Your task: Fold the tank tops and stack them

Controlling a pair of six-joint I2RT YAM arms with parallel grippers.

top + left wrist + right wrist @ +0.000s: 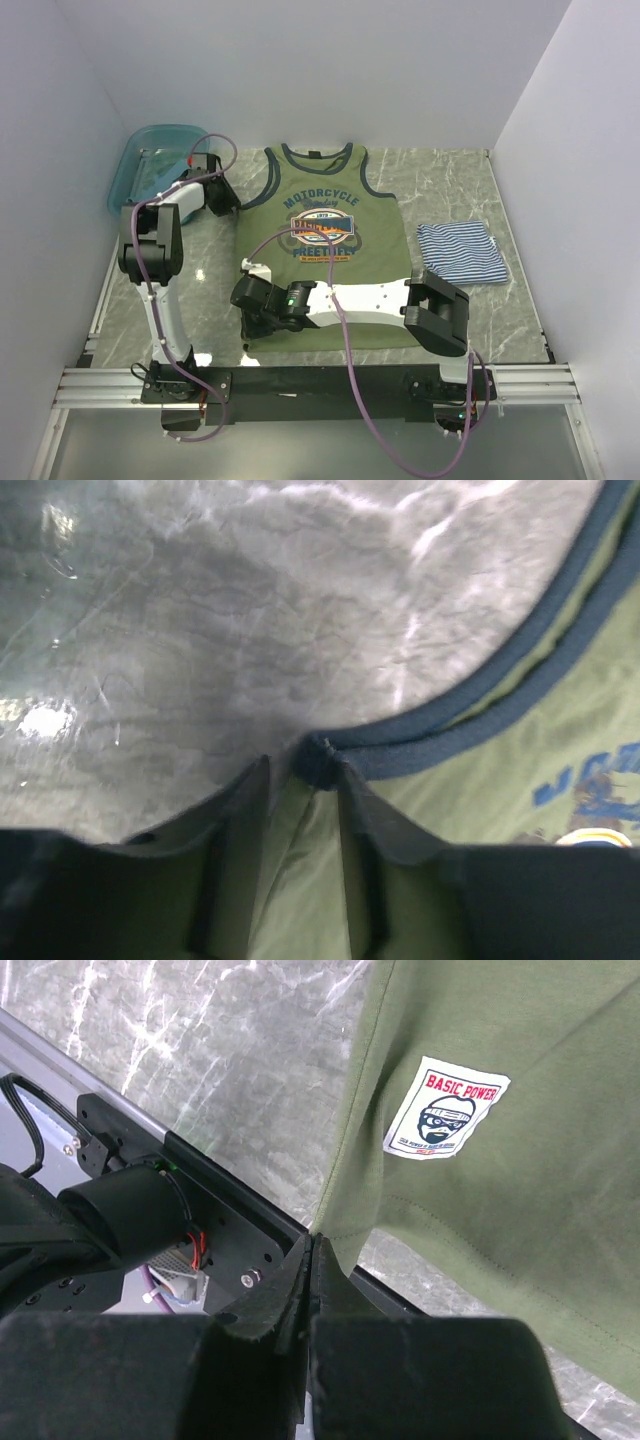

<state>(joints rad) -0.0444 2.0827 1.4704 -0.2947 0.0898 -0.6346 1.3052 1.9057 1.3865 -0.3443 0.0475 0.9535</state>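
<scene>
Left gripper: jaws spread, one finger either side of the olive tank top's dark trim, right at the bottom of the left armhole. Cloth sits in the gap between the fingers. The gap is plainly there and no pinch is visible. In the overhead view this gripper is at the shirt's left edge, near the basin.

Right gripper: fingers pressed together, pinching the near-left hem corner of the olive tank top. The right arm lies across the shirt's lower part, so it hides a band of cloth just above the hem in the overhead view. In the wrist view the cloth runs up and right from the pinch, with a white sewn label near the hem reading BASIC POWER. A black rail shows just beyond the pinched corner.

Olive tank top: spread flat, front up, middle of the table, neck toward the far wall, chest lettering readable from the arms' side.

Striped tank top: folded into a small rectangle, to the right of the olive one and apart from it. Neither gripper is on it.

Basin: teal, translucent, far-left corner. Can't make out what's inside.
</scene>
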